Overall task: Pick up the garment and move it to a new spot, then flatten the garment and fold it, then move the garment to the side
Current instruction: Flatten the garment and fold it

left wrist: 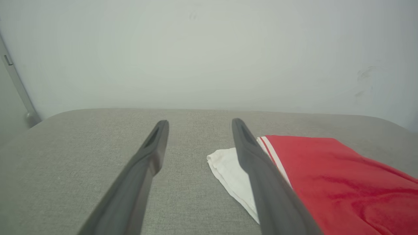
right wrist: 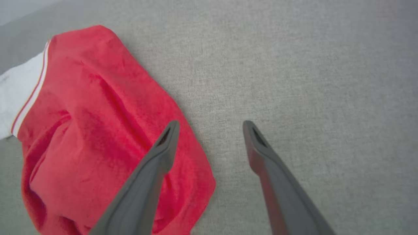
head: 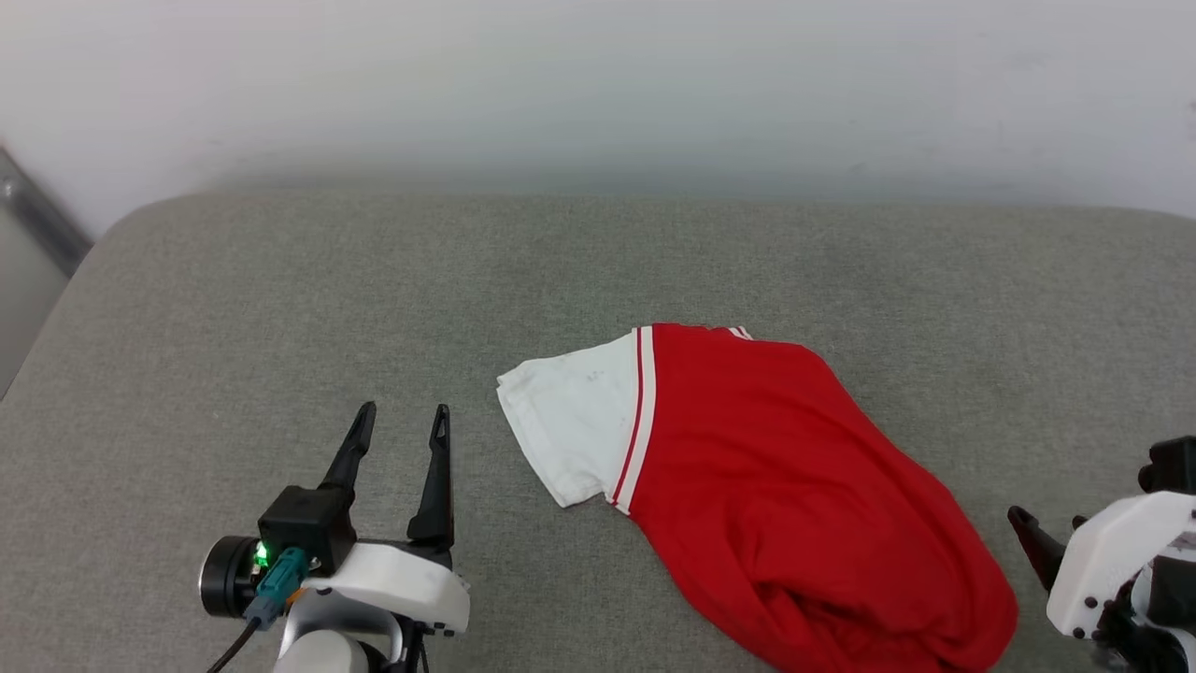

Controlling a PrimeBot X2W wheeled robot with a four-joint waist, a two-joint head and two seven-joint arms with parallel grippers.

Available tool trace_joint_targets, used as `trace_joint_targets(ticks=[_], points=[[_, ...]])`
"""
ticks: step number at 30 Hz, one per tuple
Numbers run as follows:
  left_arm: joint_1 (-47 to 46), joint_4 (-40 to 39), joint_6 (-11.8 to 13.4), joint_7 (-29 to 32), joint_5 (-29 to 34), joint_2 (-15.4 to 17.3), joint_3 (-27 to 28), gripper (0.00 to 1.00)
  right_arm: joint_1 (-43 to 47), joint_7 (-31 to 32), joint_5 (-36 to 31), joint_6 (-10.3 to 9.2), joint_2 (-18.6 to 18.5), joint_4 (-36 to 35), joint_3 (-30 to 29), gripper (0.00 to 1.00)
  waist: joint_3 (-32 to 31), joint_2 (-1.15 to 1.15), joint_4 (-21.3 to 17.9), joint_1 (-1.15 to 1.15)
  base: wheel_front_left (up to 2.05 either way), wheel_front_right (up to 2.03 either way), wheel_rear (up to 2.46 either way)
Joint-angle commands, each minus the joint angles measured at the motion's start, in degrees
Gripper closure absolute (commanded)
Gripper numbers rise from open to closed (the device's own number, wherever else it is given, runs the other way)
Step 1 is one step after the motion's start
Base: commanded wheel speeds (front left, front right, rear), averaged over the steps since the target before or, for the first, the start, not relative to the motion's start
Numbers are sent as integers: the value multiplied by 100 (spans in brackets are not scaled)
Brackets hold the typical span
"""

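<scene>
Garment (head: 775,486): lies in a loose heap on the grey surface (head: 280,299), right of centre and at the near edge. The red body is bunched, with deep folds at its near end. One white sleeve (head: 570,425) sticks out to the left, its striped trim running along the seam. Nothing holds it.

Left end effector (head: 404,411): near left, fingers apart, nothing between them. It stands well clear of the sleeve and points to the far side, towards the wall (head: 598,84).

Right end effector (right wrist: 210,125): near right, fingers apart and empty. In the right wrist view one finger lies over the right edge of the red cloth and the other over bare surface. Whether the finger touches the cloth cannot be told.

Progress, as a judgement:
- Pick up and move: cannot be confirmed. The garment rests free on the surface, and nothing marks this spot as old or new.
- Flatten: not done; the cloth is rumpled and doubled on itself.
- Fold: not done; no clean edges or layers.
- Move aside: not done.

Most of the task seems left. Spreading the body flat looks the likely next job, with the sleeve within the left arm's reach and the right edge beneath the right.
</scene>
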Motion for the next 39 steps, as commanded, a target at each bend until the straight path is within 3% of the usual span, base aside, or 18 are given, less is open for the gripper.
trace_joint_targets(ticks=[1,6,13,14,15,16,24,29,30,33,34,35,36,39], points=[[-117,-51,-34,5,52,8,-23,0,-250,269,-6,-1,-139,235,58,0,162,0,112,0,0,0,0],[-310,-58,-70,-21,47,-47,-22,0,-721,882,6,-1,-314,936,244,0,460,0,270,0,0,0,0],[-414,33,-119,-53,100,-111,3,0,-823,1387,-32,-1,-131,1959,263,0,579,0,367,0,0,0,0],[-419,45,-122,-53,105,-115,7,0,-812,1468,-41,-2,-100,2078,281,53,576,0,370,0,0,0,0],[-421,53,-130,-56,109,-121,11,0,-817,1475,-40,-1,-96,2141,301,96,568,0,371,0,0,0,0],[-420,62,-133,-58,119,-122,18,0,-848,1470,-29,-1,-96,2184,320,100,553,0,368,0,0,0,0],[-291,120,-128,-67,154,-105,58,0,-1418,698,-97,0,-377,1467,507,100,281,0,265,0,0,0,0],[-230,107,-123,-65,165,-100,44,0,-1566,194,-336,0,-151,607,803,100,150,0,206,0,0,0,0],[-168,71,-111,-62,151,-87,23,0,-1073,-115,-231,-1,264,-191,2068,100,130,0,169,0,0,0,0],[-180,87,-130,-56,130,-113,-12,0,-664,-181,33,-1,366,-94,2702,100,150,0,189,0,0,0,0],[-187,93,-131,-56,122,-117,-16,0,-548,-219,131,-1,383,-19,2876,90,159,0,191,0,0,0,0],[-199,99,-130,-56,116,-120,-18,0,-426,-255,204,-1,399,87,3025,31,175,0,193,0,0,0,0],[-211,105,-131,-55,112,-126,-22,0,-352,-318,214,-1,412,166,3158,0,184,0,198,0,0,0,0],[-236,129,-129,-55,105,-133,-30,0,-236,-696,291,0,434,265,3385,0,199,0,200,0,0,0,0]])
